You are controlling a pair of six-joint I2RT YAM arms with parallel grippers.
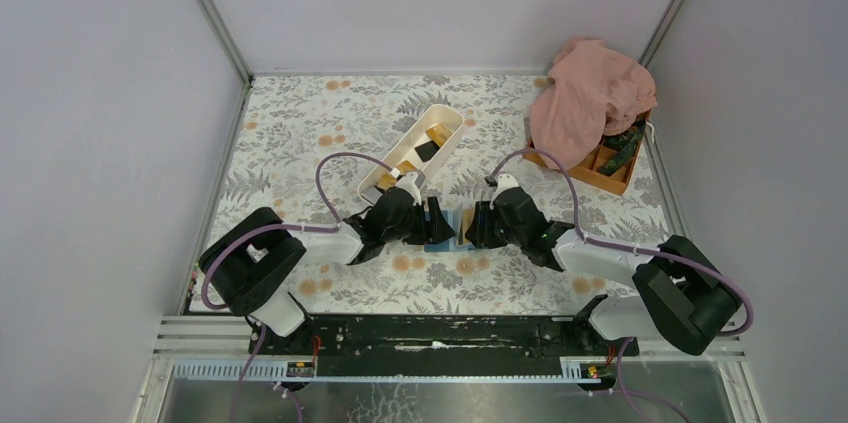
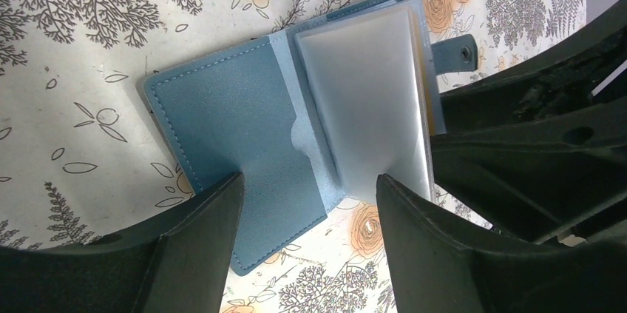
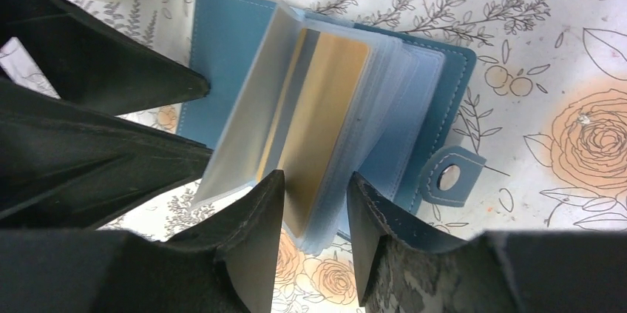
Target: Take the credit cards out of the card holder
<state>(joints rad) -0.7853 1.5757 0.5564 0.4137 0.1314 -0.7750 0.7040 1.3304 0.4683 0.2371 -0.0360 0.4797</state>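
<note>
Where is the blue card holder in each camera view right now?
Top external: the card holder is just below picture centre, mostly covered.
Left wrist: picture centre, lying open, blue cover to the left.
Right wrist: picture centre, clear sleeves fanned up.
Shared landmark: its snap tab, upper right in left wrist, lower right in right wrist; not discernible from above.
</note>
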